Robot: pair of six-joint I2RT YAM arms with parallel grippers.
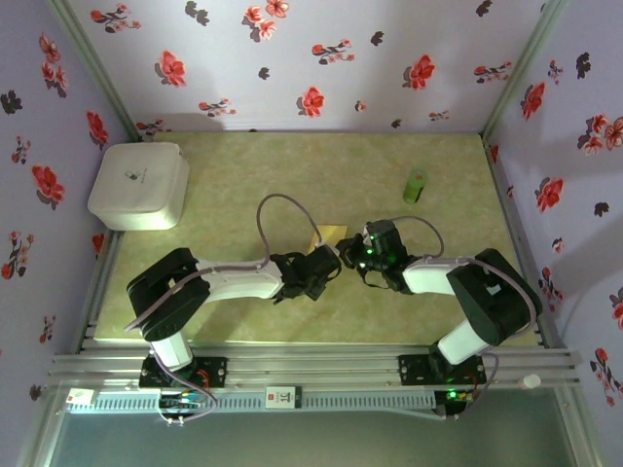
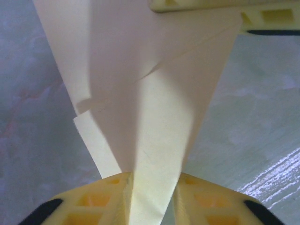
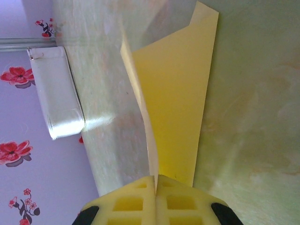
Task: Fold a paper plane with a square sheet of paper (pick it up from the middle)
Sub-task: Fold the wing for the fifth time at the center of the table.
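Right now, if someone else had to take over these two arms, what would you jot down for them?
Left gripper: fingers sit either side of the narrow end of the yellow sheet of paper; I cannot tell whether the grip is firm.
Right gripper: shut on the sheet's other end.
Where: the sheet spans between both grippers at mid-table and appears lifted. The white box is far left and the green cylinder far right, both apart from the arms.
Done: the sheet is picked up, creased and folded into overlapping layers.
Left: the remaining folds; it is not yet a finished plane.
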